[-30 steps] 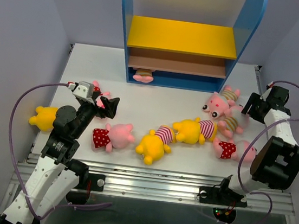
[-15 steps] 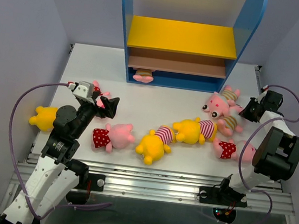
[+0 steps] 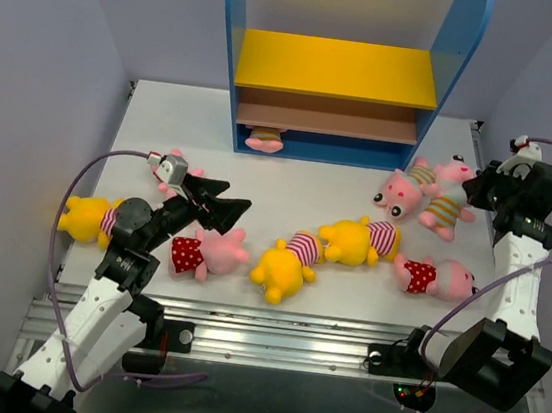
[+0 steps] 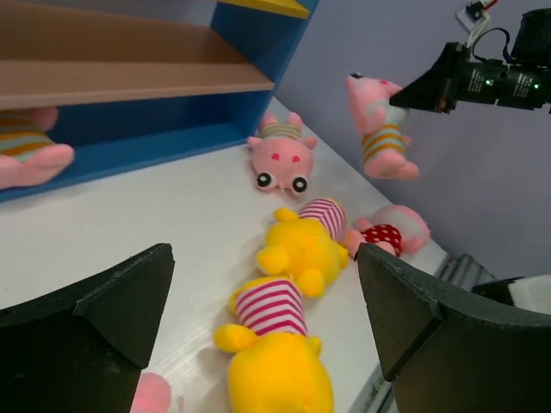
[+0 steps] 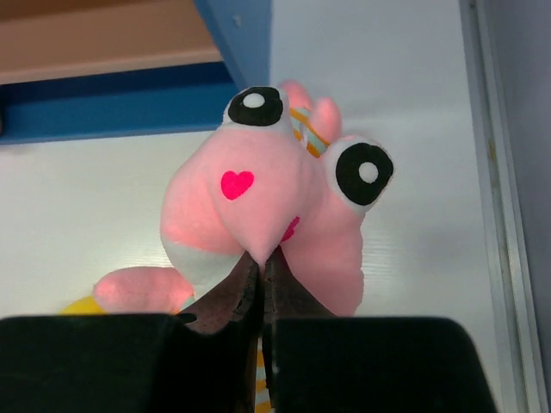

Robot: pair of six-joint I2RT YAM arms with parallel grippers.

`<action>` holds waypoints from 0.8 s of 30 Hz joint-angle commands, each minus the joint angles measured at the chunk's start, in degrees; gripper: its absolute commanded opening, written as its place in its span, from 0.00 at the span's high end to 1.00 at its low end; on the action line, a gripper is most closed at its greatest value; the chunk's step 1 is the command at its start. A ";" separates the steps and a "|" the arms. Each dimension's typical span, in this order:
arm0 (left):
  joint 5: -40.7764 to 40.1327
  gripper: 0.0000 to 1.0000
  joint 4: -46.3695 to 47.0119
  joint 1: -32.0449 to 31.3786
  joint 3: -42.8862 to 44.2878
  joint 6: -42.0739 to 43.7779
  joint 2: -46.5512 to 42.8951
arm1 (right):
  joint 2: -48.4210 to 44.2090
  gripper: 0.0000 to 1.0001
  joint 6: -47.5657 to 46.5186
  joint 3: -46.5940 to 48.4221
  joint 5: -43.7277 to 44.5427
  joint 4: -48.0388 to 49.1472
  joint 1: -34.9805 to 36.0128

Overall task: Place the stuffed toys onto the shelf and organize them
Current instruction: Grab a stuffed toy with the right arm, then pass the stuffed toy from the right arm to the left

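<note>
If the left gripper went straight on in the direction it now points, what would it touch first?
Probably nothing lying on the table: the left gripper points about level, well above the toys there. What it would meet farther on is unclear.

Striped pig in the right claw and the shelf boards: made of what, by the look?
Striped pig: soft plush fabric, matte fuzzy nap; the fabric puckers where the right claw pinches it. Shelf: rigid flat panels, likely painted wood or laminate; yellow board and blue sides look smooth and evenly coloured, brown board matte. Grain not visible, so uncertain.
</note>
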 commanded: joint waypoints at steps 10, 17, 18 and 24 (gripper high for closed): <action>-17.77 0.01 16.99 -23.96 5.03 -21.24 18.01 | -4.35 0.99 7.90 3.01 -17.40 -4.40 5.34; -31.23 0.01 24.20 -36.62 10.03 -28.20 35.13 | -5.76 0.99 10.80 0.72 -13.01 -1.42 15.45; -33.85 0.01 24.38 -37.85 12.04 -28.19 36.47 | -5.76 0.99 11.15 0.29 -12.57 -0.63 15.98; -37.04 0.01 25.00 -43.39 20.22 -26.44 46.49 | -5.23 0.99 13.35 -0.59 -13.44 1.48 17.13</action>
